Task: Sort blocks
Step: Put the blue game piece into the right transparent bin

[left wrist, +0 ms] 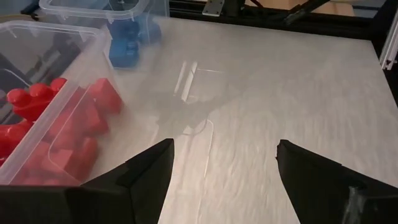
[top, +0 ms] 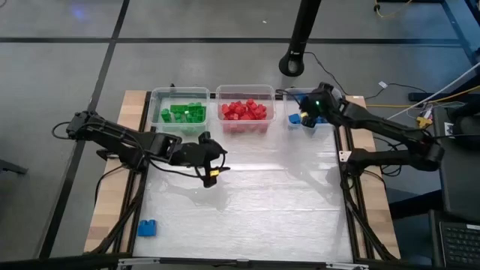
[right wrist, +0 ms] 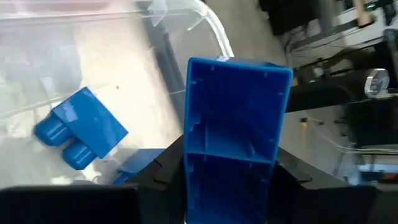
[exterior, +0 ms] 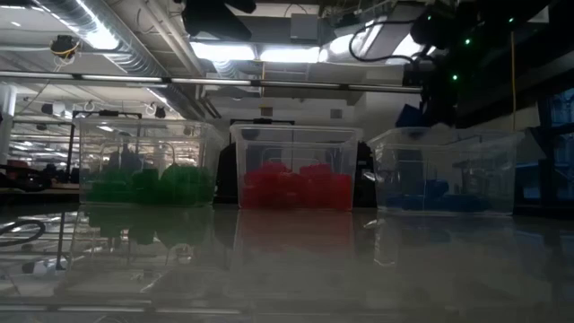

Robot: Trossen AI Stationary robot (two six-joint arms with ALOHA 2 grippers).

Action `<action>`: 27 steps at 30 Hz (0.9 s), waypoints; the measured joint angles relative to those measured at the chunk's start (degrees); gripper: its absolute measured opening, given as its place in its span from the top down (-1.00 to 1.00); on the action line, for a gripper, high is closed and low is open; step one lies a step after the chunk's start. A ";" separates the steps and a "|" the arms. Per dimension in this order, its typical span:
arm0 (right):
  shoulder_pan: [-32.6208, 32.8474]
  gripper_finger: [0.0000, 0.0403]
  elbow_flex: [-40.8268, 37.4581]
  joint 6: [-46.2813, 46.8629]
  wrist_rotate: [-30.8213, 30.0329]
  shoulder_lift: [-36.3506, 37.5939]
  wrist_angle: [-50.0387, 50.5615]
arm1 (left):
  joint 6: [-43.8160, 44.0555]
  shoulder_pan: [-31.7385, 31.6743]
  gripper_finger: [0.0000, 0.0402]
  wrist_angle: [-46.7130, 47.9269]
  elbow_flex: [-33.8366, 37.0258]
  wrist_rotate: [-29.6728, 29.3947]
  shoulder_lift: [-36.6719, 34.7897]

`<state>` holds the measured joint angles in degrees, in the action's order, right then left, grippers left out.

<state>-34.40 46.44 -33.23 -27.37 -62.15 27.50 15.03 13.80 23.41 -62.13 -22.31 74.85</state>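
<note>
the right gripper (right wrist: pixel 230 180) is pinching a blue block (right wrist: pixel 235 112) between its fingers, hanging over the blue bin (exterior: pixel 444 170) at the worktop's far right corner, where other blue blocks (right wrist: pixel 79 129) are lying. this looks like the drop step; next the fingers need to part. the left gripper (left wrist: pixel 224 163) is waiting open mid-worktop, near the red bin (top: pixel 245 93). one blue block (top: pixel 147 228) is lying by the near left corner.

**Layout of bins, bricks and grippers on the table**

The right gripper (top: pixel 306 112) hangs over the rightmost of three bins (top: pixel 308 96) set in a row, a brick (right wrist: pixel 233 112) clamped between its fingers; more bricks (right wrist: pixel 79 129) lie in the bin below it. The left gripper (top: pixel 212 171), jaws apart, sits before the middle bin (top: pixel 244 91). One stray brick (top: pixel 147 228) lies well in front of it, near the table's (top: pixel 247 202) front corner.
</note>
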 joint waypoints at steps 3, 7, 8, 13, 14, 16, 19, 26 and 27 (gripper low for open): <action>-2.16 0.30 0.00 -0.19 3.19 -0.77 -0.19 | 0.20 0.00 -0.34 0.05 0.00 -0.02 0.00; -3.29 0.28 0.00 -0.08 5.50 -1.18 0.38 | 1.03 0.02 -0.34 0.06 -0.02 0.00 0.00; -3.27 0.26 0.00 0.05 5.55 -1.18 0.63 | 1.04 0.02 -0.34 0.09 -0.02 0.00 0.00; -3.14 -0.09 0.00 1.86 5.53 -1.18 5.01 | 0.71 0.18 -0.34 0.04 -0.02 0.00 0.00; -3.14 -0.19 -0.01 2.66 5.04 -1.18 5.77 | 0.36 0.36 -0.34 0.03 -0.02 -0.02 0.00; -3.14 -0.39 -0.02 2.79 3.12 -1.06 6.65 | -0.42 0.62 -0.34 0.03 -0.02 -0.01 0.00; -3.08 -0.62 0.00 1.62 2.88 0.17 8.46 | -0.63 1.26 -0.34 0.19 -0.02 0.00 0.00; 2.55 -0.85 2.81 2.98 5.86 4.76 11.96 | 1.52 4.84 -0.34 5.39 -0.07 -0.01 0.00; 4.38 -0.86 2.91 3.31 6.44 5.56 11.76 | 2.15 5.62 -0.34 6.16 -0.07 -0.02 0.00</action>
<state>-30.02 49.35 -29.92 -20.94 -56.59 39.27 17.18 19.43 29.57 -62.19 -22.33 74.85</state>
